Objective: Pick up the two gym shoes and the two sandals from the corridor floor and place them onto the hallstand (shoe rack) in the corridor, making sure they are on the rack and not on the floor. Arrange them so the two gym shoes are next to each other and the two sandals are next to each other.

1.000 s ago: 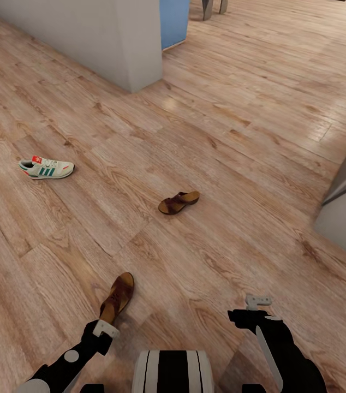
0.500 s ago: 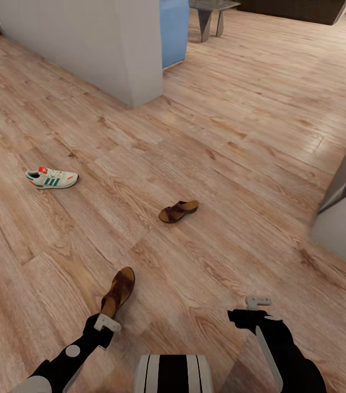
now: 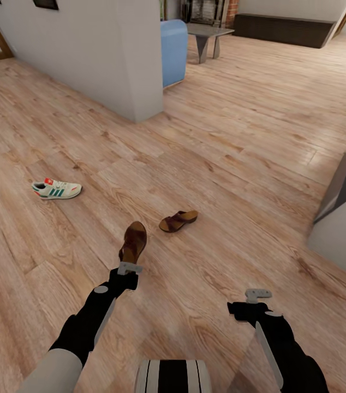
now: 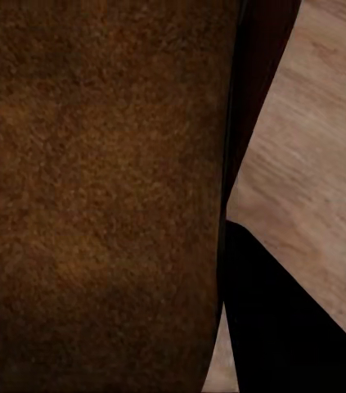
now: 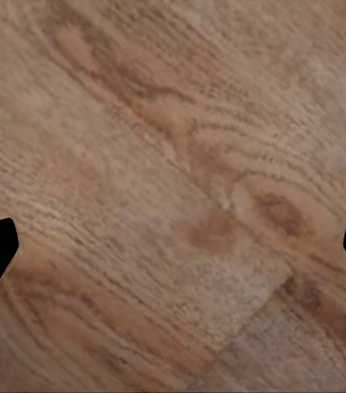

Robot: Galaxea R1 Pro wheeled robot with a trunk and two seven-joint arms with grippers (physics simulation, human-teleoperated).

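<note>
Left tool [image 3: 129,267] clenched on one sandal [image 3: 133,243] above the floor [image 3: 238,164], right tool [image 3: 258,293] released; best kept level and firm while the rack was sought.

Left gripper [image 3: 129,268] holds one sandal [image 3: 133,243] above the corridor floor [image 3: 238,164], near centre. Second sandal [image 3: 178,221] lies on the floor just right of and beyond it. One gym shoe [image 3: 57,189] lies far left. Wall corner [image 3: 140,60] stands beyond; right gripper [image 3: 258,295] near right.
</note>
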